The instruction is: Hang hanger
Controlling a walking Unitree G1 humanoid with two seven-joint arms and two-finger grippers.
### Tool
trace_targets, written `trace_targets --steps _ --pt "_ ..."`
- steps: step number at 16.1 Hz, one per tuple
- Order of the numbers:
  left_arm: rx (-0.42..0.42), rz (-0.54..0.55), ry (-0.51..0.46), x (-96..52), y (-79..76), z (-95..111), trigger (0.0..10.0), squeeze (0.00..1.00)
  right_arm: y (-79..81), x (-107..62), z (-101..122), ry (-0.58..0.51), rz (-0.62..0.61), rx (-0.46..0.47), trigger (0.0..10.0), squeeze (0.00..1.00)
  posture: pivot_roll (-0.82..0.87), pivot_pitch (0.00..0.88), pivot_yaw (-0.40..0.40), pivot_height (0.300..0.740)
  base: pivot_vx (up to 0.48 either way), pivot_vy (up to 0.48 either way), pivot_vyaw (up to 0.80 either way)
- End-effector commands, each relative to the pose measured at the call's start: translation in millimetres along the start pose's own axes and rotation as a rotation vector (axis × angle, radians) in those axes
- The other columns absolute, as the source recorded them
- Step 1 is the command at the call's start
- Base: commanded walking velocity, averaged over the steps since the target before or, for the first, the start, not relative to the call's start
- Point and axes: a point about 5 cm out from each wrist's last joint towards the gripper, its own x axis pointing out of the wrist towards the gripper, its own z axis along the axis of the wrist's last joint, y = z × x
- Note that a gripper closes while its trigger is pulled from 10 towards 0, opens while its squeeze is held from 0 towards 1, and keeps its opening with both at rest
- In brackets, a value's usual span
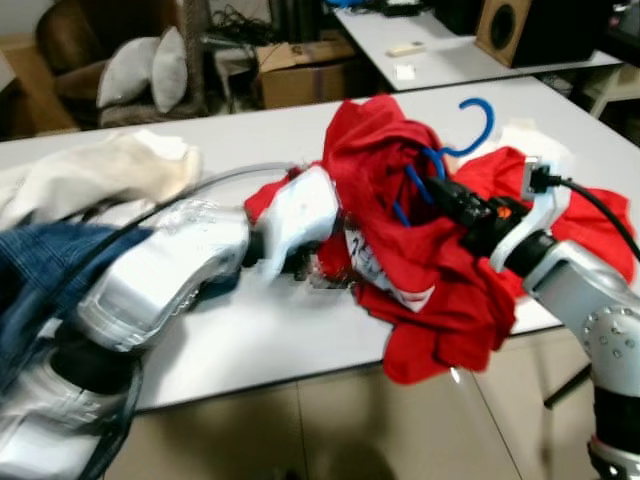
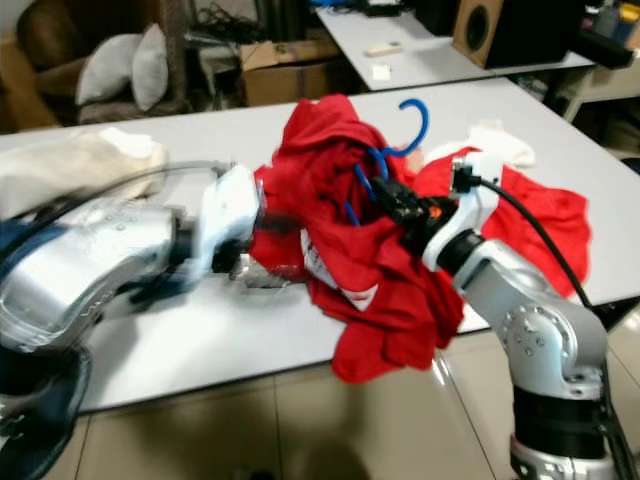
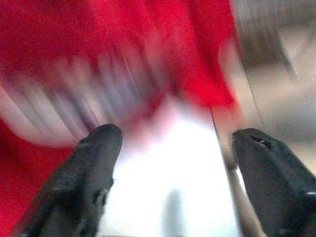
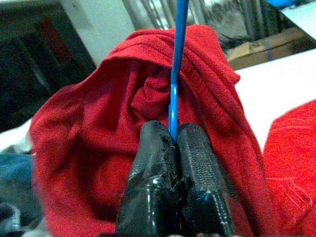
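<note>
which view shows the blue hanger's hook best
The right eye view: the blue hanger shows its whole curved hook rising clear of the red shirt. The left eye view shows the same hook. The right wrist view shows its straight blue rod pinched by the right gripper. The left wrist view is blurred red cloth.
</note>
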Motion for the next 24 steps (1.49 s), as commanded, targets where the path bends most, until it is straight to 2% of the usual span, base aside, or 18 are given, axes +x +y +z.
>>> trace_targets --steps 1,4,5,6,7,9,10,11,12,14,15,18,19,20,21,22,23,24 --pt "-0.038 -0.007 0.083 3.0 -2.5 -16.7 10.0 1.00 6.9 0.2 15.7 -0.098 0.073 -0.010 10.0 0.00 -0.09 0.000 0.074 0.740 0.000 0.000 0.00" --pt "-0.175 0.061 0.157 -9.1 1.7 -60.0 10.0 1.00 5.5 -11.4 26.7 -0.165 0.221 0.046 10.0 0.00 -0.09 0.000 0.079 0.740 0.000 0.000 0.00" --pt "-0.209 0.125 0.134 -17.8 8.3 -66.6 10.0 1.00 2.7 -17.3 25.1 -0.130 0.266 0.029 10.0 0.00 -0.09 0.000 0.079 0.740 0.000 0.000 0.00" --pt "-0.204 0.268 0.008 -31.6 28.7 -58.1 10.0 1.00 1.6 -23.6 21.6 -0.073 0.316 -0.001 10.0 0.00 -0.09 0.000 0.073 0.740 0.000 0.000 0.00" --pt "-0.231 0.466 -0.225 -49.2 57.9 -37.5 10.0 1.00 1.0 -30.9 17.9 -0.019 0.368 -0.022 10.0 0.00 -0.08 0.000 0.066 0.740 0.000 0.000 0.00" --pt "-0.283 0.588 -0.448 -66.5 79.6 -18.2 10.0 1.00 -4.5 -35.6 13.9 0.042 0.356 -0.061 10.0 0.00 -0.08 0.000 0.066 0.740 0.000 0.000 0.00" --pt "-0.278 0.591 -0.536 -70.1 83.8 -7.8 10.0 1.00 -7.4 -37.2 11.3 0.079 0.344 -0.089 10.0 0.00 -0.09 0.000 0.067 0.740 0.000 0.000 0.00" --pt "-0.276 0.587 -0.565 -70.8 84.5 -4.4 10.0 1.00 -7.8 -37.8 10.8 0.089 0.345 -0.094 10.0 0.00 -0.09 0.000 0.067 0.740 0.000 0.000 0.00" --pt "-0.286 0.512 -0.634 -63.7 82.2 5.5 10.0 1.00 -7.5 -40.1 12.5 0.091 0.364 -0.101 10.0 0.00 -0.09 0.000 0.072 0.740 0.000 0.000 0.00" --pt "-0.285 0.458 -0.612 -49.4 80.4 4.3 10.0 1.00 -5.0 -44.4 15.0 0.094 0.397 -0.115 10.0 0.00 -0.10 0.000 0.081 0.740 0.000 0.000 0.00" --pt "-0.320 0.488 -0.599 -47.3 84.6 -3.4 10.0 1.00 -3.0 -48.3 15.4 0.101 0.421 -0.117 10.0 0.00 -0.11 0.000 0.087 0.740 0.000 0.000 0.00" --pt "-0.416 0.461 -0.644 -43.6 83.8 -10.7 10.0 1.00 0.0 -53.2 13.1 0.121 0.449 -0.111 10.0 0.00 -0.11 0.000 0.093 0.740 0.000 0.000 0.00" --pt "-0.449 0.432 -0.657 -40.6 81.5 -12.5 10.0 0.80 -0.8 -53.8 12.2 0.126 0.449 -0.113 10.0 0.00 -0.11 0.000 0.093 0.740 0.000 0.000 0.00" --pt "-0.489 0.411 -0.698 -37.8 79.6 -12.2 10.0 0.39 -0.8 -54.2 11.9 0.126 0.452 -0.111 10.0 0.00 -0.11 0.000 0.094 0.740 0.000 0.000 0.00" --pt "-0.504 0.404 -0.718 -35.5 79.2 -12.1 10.0 0.25 -0.6 -54.6 11.9 0.126 0.456 -0.111 10.0 0.00 -0.11 0.000 0.091 0.740 0.000 0.000 0.00" --pt "-0.507 0.397 -0.726 -33.8 78.8 -11.7 6.4 0.00 -0.5 -54.7 11.8 0.126 0.458 -0.110 10.0 0.00 -0.11 0.000 0.091 0.740 0.000 0.000 0.00" --pt "-0.521 0.378 -0.761 -33.1 77.7 -9.6 0.0 0.00 -0.5 -54.2 11.5 0.127 0.460 -0.109 10.0 0.00 -0.11 0.000 0.089 0.740 0.000 0.000 0.00" --pt "-0.527 0.369 -0.776 -33.2 77.2 -8.5 0.0 0.00 -0.6 -54.0 11.4 0.127 0.461 -0.109 10.0 0.00 -0.11 0.000 0.089 0.740 0.000 0.000 0.00"
